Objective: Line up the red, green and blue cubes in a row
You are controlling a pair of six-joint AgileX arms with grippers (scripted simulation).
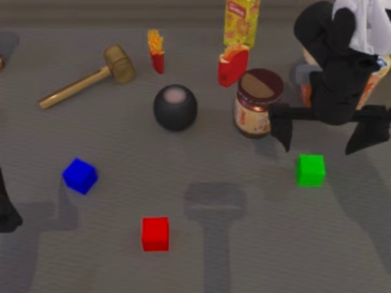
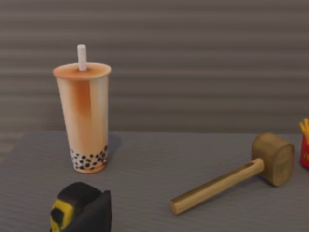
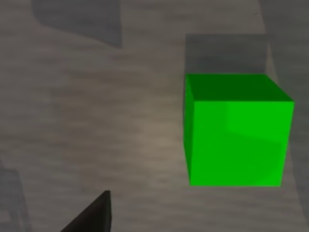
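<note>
The green cube (image 1: 311, 170) lies on the table at the right. My right gripper (image 1: 322, 141) hangs just behind and above it, open wide, its two black fingers spread to either side of the cube's line and holding nothing. In the right wrist view the green cube (image 3: 236, 130) fills the right half, with one dark fingertip (image 3: 94, 217) showing apart from it. The blue cube (image 1: 80, 176) sits at the left and the red cube (image 1: 155, 234) near the front middle. My left arm (image 1: 7, 213) is parked at the left edge.
Behind the cubes are a wooden mallet (image 1: 91, 76), a black ball-shaped object (image 1: 175, 107), a brown-lidded jar (image 1: 256, 102), two fries cartons (image 1: 233, 64) and a yellow box (image 1: 241, 21). The left wrist view shows a bubble tea cup (image 2: 86, 118) and a black-and-yellow object (image 2: 77, 210).
</note>
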